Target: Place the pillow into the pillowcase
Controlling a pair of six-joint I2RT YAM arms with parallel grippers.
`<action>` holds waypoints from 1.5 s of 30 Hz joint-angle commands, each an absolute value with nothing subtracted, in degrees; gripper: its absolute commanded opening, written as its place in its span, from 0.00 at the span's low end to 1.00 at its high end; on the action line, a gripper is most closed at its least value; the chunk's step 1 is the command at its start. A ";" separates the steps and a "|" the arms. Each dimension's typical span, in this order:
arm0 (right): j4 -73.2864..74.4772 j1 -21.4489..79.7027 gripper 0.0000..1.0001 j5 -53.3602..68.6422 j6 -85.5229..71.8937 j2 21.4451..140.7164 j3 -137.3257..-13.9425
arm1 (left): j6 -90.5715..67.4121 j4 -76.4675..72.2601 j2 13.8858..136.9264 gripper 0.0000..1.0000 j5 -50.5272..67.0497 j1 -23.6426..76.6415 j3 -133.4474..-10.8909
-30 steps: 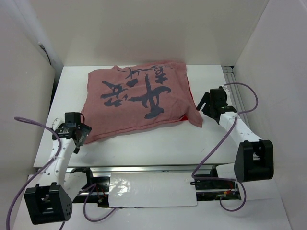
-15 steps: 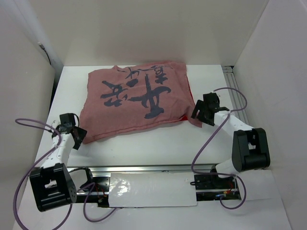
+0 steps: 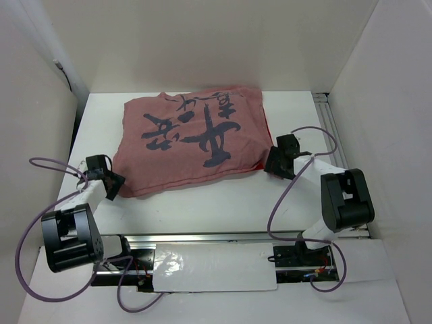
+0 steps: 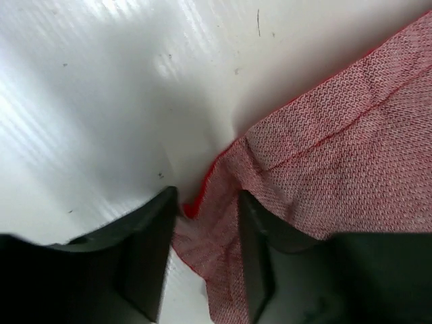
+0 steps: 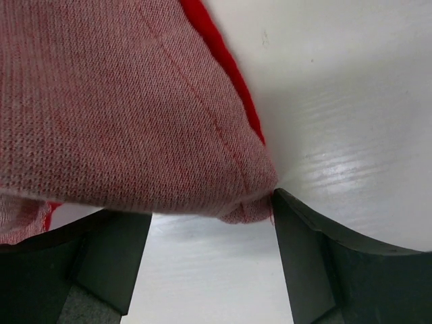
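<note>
The pillowcase (image 3: pixel 196 142) lies pink face up with dark calligraphy and looks plump; a red edge shows at its right. The pillow is hidden. My left gripper (image 3: pixel 113 185) is at the near left corner. In the left wrist view that corner of the pillowcase (image 4: pixel 337 148) lies between the narrowed fingers of the left gripper (image 4: pixel 206 256), with a gap still between them. My right gripper (image 3: pixel 273 162) is at the near right corner. In the right wrist view the right gripper (image 5: pixel 209 250) stands open, and the pillowcase (image 5: pixel 121 101) corner hangs just above its jaws, touching the right finger (image 5: pixel 304 256).
The white table (image 3: pixel 202 202) ends at a metal rail along its near edge. White walls close in the left, back and right sides. Purple cables loop from both arms near the table's front corners.
Both arms folded back and lowered their grippers to the pillowcase's near corners. The left jaws narrowed a lot around the left corner; the right jaws narrowed a little.
</note>
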State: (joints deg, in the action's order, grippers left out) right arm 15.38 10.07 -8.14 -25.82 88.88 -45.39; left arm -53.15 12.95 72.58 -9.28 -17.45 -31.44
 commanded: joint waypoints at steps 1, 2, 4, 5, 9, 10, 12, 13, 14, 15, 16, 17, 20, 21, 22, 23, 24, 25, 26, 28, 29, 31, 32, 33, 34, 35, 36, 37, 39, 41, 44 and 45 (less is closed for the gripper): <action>10.38 10.55 0.77 -8.35 -26.28 91.49 -45.70 | -51.42 13.10 77.25 0.50 -7.29 -17.75 -30.41; 10.37 11.07 0.72 -8.35 -26.80 92.10 -45.70 | -50.89 12.57 77.26 0.35 -6.51 -17.75 -30.41; 9.15 11.07 0.63 -8.35 -26.81 92.11 -45.70 | -50.37 11.95 78.74 0.00 -5.28 -17.75 -30.94; 9.14 11.07 0.41 -8.35 -26.81 92.63 -45.70 | -49.58 11.00 78.75 0.00 -4.49 -17.75 -30.94; 7.30 11.07 0.00 -12.20 -27.69 88.69 -44.48 | -49.04 13.17 72.88 0.00 -5.01 -17.14 -30.94; 7.30 11.60 0.00 -13.09 -26.99 87.20 -44.47 | -48.52 14.31 70.43 0.00 -5.71 -17.14 -30.94; 7.29 13.96 0.00 -18.44 -26.46 81.50 -44.47 | -48.52 18.00 61.38 0.00 -6.77 -17.14 -33.57; 7.29 14.67 0.00 -20.55 -26.46 79.30 -45.60 | -48.52 18.97 58.22 0.00 -7.55 -17.14 -34.62; 7.29 15.29 0.00 -24.66 -25.85 75.01 -46.40 | -48.52 20.03 52.88 0.00 -7.56 -16.62 -37.85; 8.69 15.29 0.00 -26.61 -25.14 73.06 -48.93 | -48.52 21.26 51.17 0.00 -9.04 -16.61 -40.14; 9.57 15.90 0.00 -28.37 -25.14 71.30 -50.61 | -49.47 24.31 50.02 0.00 -10.10 -15.74 -42.69; 10.45 15.91 0.00 -29.95 -24.01 68.15 -52.28 | -50.27 25.39 49.14 0.00 -11.15 -15.73 -47.94; 12.65 14.34 0.00 -33.92 -22.24 64.26 -59.57 | -50.98 30.56 48.60 0.00 -13.52 -16.25 -57.01; 13.35 13.72 0.00 -35.23 -21.71 62.16 -61.33 | -50.98 32.33 48.60 0.00 -14.32 -16.26 -63.31; 13.36 12.32 0.00 -35.24 -21.19 61.01 -64.22 | -50.98 34.00 49.30 0.00 -14.94 -16.78 -66.24; 13.36 11.61 0.00 -35.24 -20.05 59.87 -65.55 | -50.28 36.01 49.31 0.00 -16.42 -17.40 -68.97; 14.40 10.73 0.00 -35.24 -20.04 58.03 -67.13 | -49.32 36.73 49.31 0.00 -17.13 -17.40 -73.87; 14.94 9.33 0.00 -35.85 -19.17 57.31 -70.89 | -48.70 37.70 49.83 0.00 -17.83 -17.40 -76.70; 15.46 8.62 0.00 -35.86 -18.38 57.30 -73.02 | -48.69 39.01 50.62 0.00 -20.37 -18.01 -79.69; 17.05 7.48 0.00 -37.61 -15.92 56.51 -79.76 | -47.90 43.67 51.94 0.00 -22.93 -18.02 -89.18; 17.75 6.77 0.00 -38.40 -14.95 56.51 -82.07 | -47.12 44.90 53.16 0.00 -24.59 -18.02 -92.17; 19.23 6.77 0.00 -40.42 -11.44 56.51 -86.29 | -45.18 46.57 53.70 0.00 -25.48 -18.02 -99.82; 19.77 6.77 0.00 -41.21 -10.38 56.51 -90.31 | -44.22 46.58 54.40 0.00 -25.49 -18.02 -101.84; 19.78 6.77 0.00 -42.09 -8.37 56.51 -92.00 | -43.51 47.37 55.10 0.00 -27.23 -18.02 -103.78; 20.56 6.77 0.00 -42.80 -7.31 56.51 -93.50 | -42.90 47.90 55.11 0.00 -28.03 -18.02 -107.54; 21.09 6.77 0.00 -43.67 -6.60 56.51 -95.69 | -42.19 47.90 55.89 0.00 -28.04 -18.02 -109.14; 21.09 6.77 0.00 -43.68 -5.55 56.51 -95.71 | -40.97 47.90 56.51 0.00 -28.04 -18.02 -110.55; 21.09 6.77 0.00 -43.68 -4.93 56.51 -96.23 | -40.17 47.90 57.91 0.00 -27.17 -18.02 -112.83; 19.60 6.77 0.00 -43.68 -4.92 56.51 -95.71 | -39.64 47.37 59.76 0.00 -25.58 -18.02 -114.16; 19.59 6.77 0.00 -43.16 -4.92 58.70 -95.10 | -38.76 46.67 62.04 0.00 -22.86 -18.02 -112.78; 19.60 6.77 0.00 -41.57 -6.94 63.01 -92.03 | -38.76 41.68 62.58 0.00 -20.31 -18.02 -103.91; 20.12 6.77 0.00 -40.96 -7.81 64.32 -89.41 | -38.76 39.92 63.19 0.00 -19.69 -18.02 -101.02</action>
State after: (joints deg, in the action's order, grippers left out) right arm 23.16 8.86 -32.64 -8.38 59.64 -92.49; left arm -42.50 47.75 58.48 -13.08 -16.62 -107.15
